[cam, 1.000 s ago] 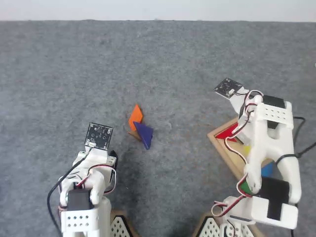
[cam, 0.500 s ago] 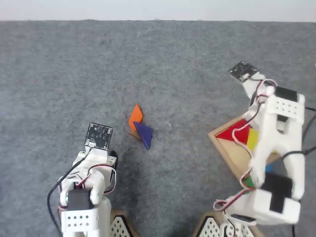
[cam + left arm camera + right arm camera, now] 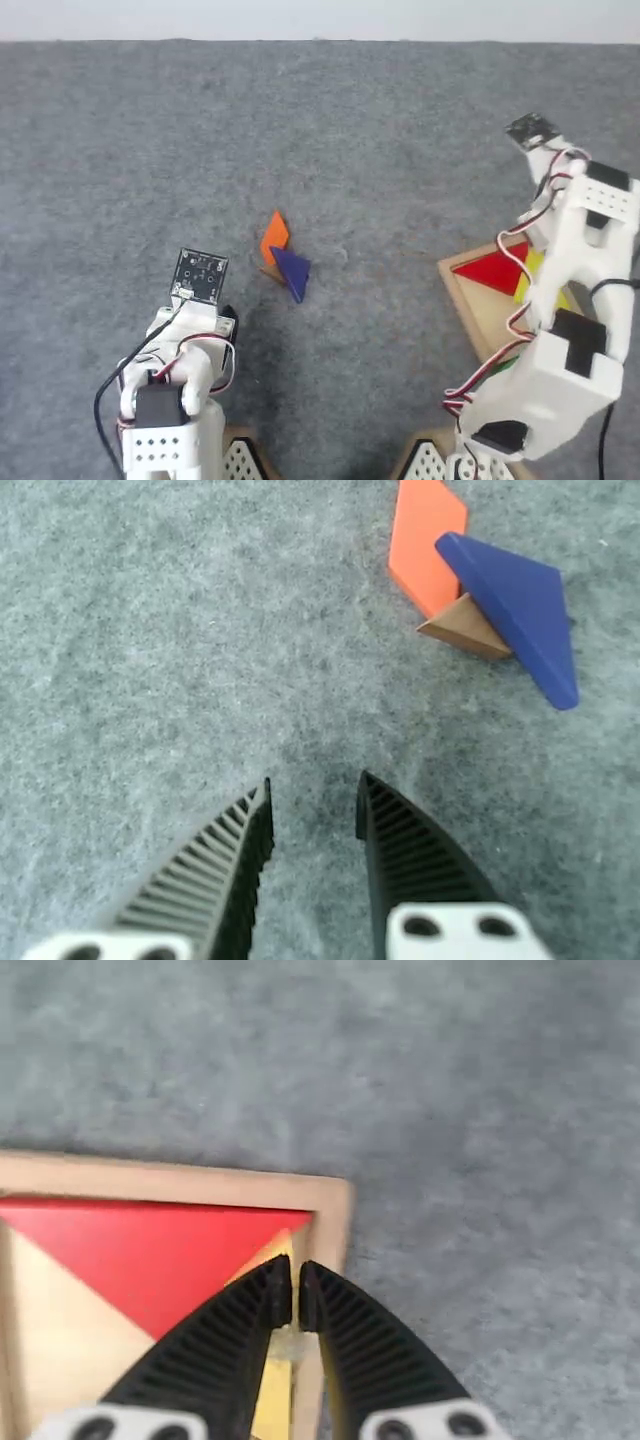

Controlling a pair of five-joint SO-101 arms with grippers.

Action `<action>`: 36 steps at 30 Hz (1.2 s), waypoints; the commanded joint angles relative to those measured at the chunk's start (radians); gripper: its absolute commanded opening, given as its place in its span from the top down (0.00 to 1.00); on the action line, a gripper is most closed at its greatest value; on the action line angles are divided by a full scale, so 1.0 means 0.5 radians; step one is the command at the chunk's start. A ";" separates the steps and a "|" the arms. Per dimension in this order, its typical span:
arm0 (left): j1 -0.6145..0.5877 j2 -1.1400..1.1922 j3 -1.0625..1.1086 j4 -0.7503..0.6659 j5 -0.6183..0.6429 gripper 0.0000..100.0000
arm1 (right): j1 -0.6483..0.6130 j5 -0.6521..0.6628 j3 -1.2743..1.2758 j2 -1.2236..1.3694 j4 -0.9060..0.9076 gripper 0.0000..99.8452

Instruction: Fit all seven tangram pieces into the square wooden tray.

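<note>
On the grey mat lie an orange parallelogram (image 3: 274, 237) (image 3: 420, 540), a blue triangle (image 3: 291, 270) (image 3: 515, 600) and a small brown triangle (image 3: 268, 270) (image 3: 465, 630), which is partly under the blue one. My left gripper (image 3: 314, 788) stands open and empty, a short way from this cluster. The wooden tray (image 3: 470, 310) (image 3: 180, 1175) at the right holds a red triangle (image 3: 490, 270) (image 3: 150, 1250) and a yellow piece (image 3: 530, 262) (image 3: 275, 1400). Above the tray's far corner my right gripper (image 3: 293, 1265) is shut, with nothing held. The right arm (image 3: 590, 260) hides part of the tray.
The left arm (image 3: 180, 380) sits at the front left. Bare grey mat stretches between the loose pieces and the tray, and across the whole far half of the table. A pale strip borders the mat at the back.
The right arm has swung to the right and farther back, uncovering more of the red triangle. The tray's near corner sits slightly farther right. The left arm and loose pieces are unchanged.
</note>
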 commanded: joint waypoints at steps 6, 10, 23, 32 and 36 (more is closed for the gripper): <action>-0.009 -0.031 -0.014 0.006 -0.025 0.87 | 0.078 -0.064 -0.160 -0.008 -0.011 0.99; -0.009 -0.031 -0.014 0.006 -0.025 0.87 | 0.066 -0.046 -0.157 0.005 0.115 0.93; -0.009 -0.031 -0.014 0.006 -0.025 0.87 | 0.272 -0.021 0.531 -0.014 -0.137 0.87; -0.009 -0.031 -0.014 0.006 -0.025 0.87 | 0.354 -0.761 0.881 -0.397 -0.364 0.87; -0.009 -0.031 -0.014 0.006 -0.025 0.87 | 0.388 -1.007 0.884 -0.695 -0.226 0.85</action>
